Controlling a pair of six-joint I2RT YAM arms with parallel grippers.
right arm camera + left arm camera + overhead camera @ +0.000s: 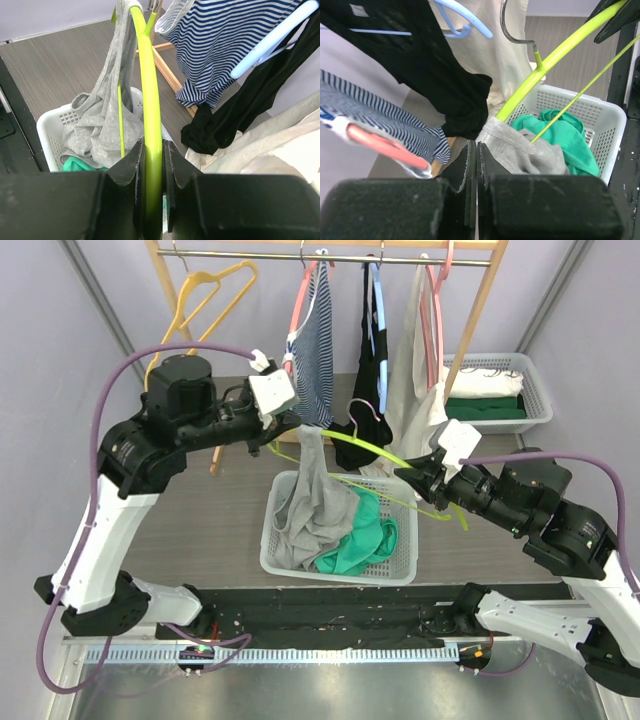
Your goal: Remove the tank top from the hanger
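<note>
The grey tank top (pixel 310 490) hangs off the left end of a yellow-green hanger (pixel 370 447) and trails down into a white basket (pixel 335 575). My left gripper (pixel 295 425) is shut at the garment's top edge. In the left wrist view the grey cloth (pixel 520 150) starts right at the closed fingertips (pixel 472 150), under the hanger (pixel 555 57). My right gripper (pixel 405 475) is shut on the hanger's right arm. The right wrist view shows the bar (pixel 150 100) clamped between the fingers (pixel 131 165), with the tank top (pixel 107 115) draped at its far end.
A green garment (pixel 365 540) lies in the basket beside the grey cloth. Behind, a wooden rack holds a striped top (pixel 315 350), a black top (pixel 375 350), a cream top (pixel 410 370) and a bare orange hanger (pixel 205 295). Another white basket (pixel 500 390) stands back right.
</note>
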